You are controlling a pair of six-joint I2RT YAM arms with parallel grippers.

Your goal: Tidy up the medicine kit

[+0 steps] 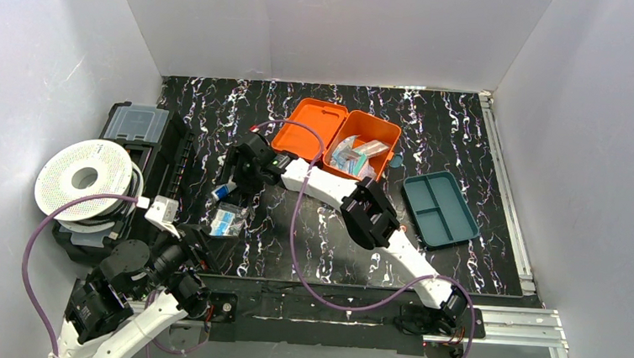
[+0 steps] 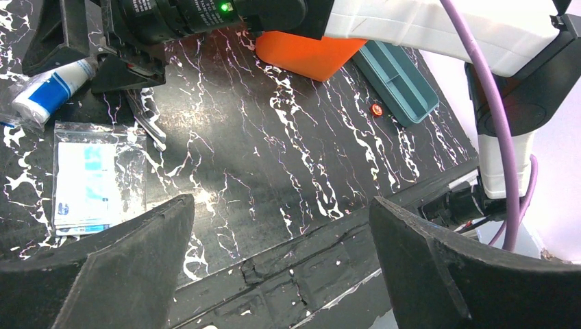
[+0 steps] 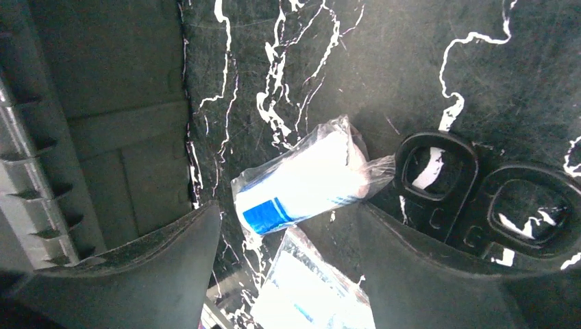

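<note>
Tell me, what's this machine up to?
It is tidying medical supplies into the orange kit, which sits open at the back with some packets inside. The right arm stretches across the table. Its claw is open over a wrapped white roll beside black scissors, and it is not gripping the roll yet. A flat packet lies loose nearby. The left claw is open and empty near the front edge.

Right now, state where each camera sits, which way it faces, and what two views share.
Top external: above and behind the robot, looking down on the table and open medicine kit; both arms show.
Left wrist: low, facing across the table; open left end effector frames the right arm.
Right wrist: facing down at a wrapped roll; open right end effector shows.
Shared: both wrists see that roll.
</note>
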